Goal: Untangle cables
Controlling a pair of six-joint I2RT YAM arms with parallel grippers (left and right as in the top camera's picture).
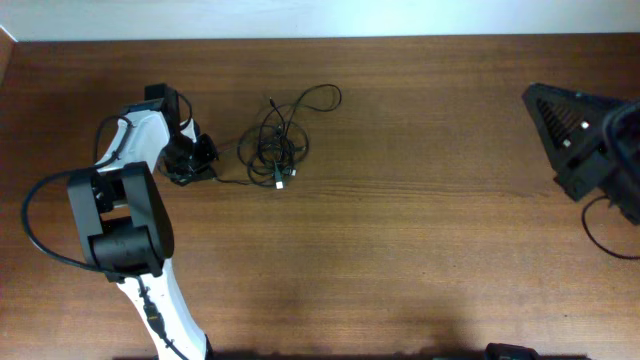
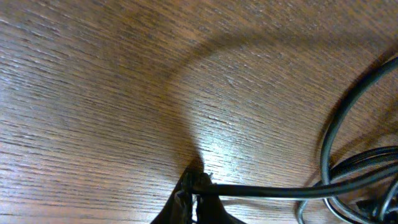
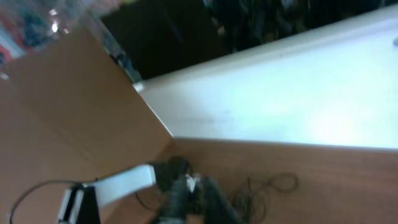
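The cables (image 1: pixel 275 150) lie as one loose tangle of thin black cords on the wooden table, left of centre, with a loop reaching back right. My left gripper (image 1: pixel 200 160) sits just left of the tangle, low over the table. In the left wrist view it (image 2: pixel 196 186) is shut on the end of one cable (image 2: pixel 267 191), which runs right into the tangle (image 2: pixel 348 155). My right gripper (image 1: pixel 530 97) hovers at the far right, away from the cables. Its fingers (image 3: pixel 189 185) are blurred, meet at the tips and hold nothing. The tangle (image 3: pixel 261 190) shows small beyond them.
The table's back edge meets a white wall (image 1: pixel 320 15). The left arm's white link (image 1: pixel 135 140) and its black wire loop (image 1: pixel 40 200) take up the left side. A brown cardboard panel (image 3: pixel 74 112) stands beyond the table's left end.
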